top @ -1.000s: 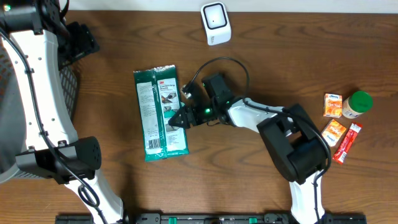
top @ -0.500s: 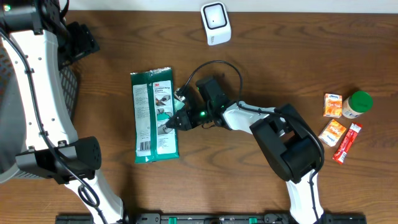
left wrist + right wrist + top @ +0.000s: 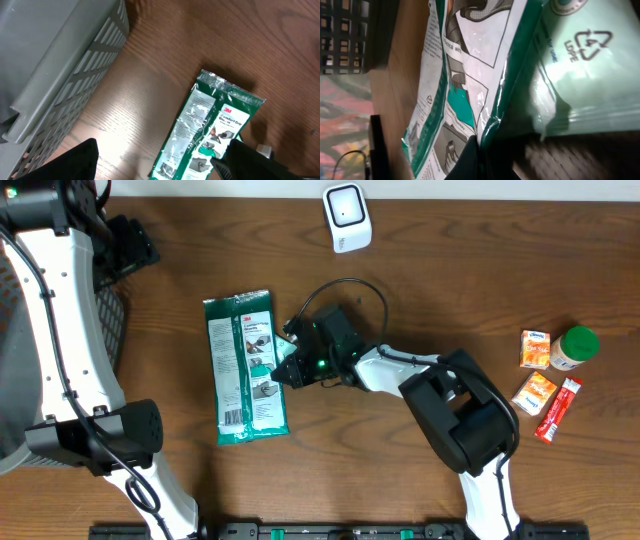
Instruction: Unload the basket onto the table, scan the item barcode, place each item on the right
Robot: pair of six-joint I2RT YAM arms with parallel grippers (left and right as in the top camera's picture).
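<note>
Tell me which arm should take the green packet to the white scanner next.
Right. The right tool is shut on the green packet at its edge, and the white scanner sits farther up the table. The left tool hangs open by the grey basket, holding nothing.

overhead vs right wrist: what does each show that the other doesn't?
Overhead only: scanner, jar, sachets, left arm. Right wrist only: a recycling mark, close up. Both: the green packet, with the right gripper shut on its edge.
</note>
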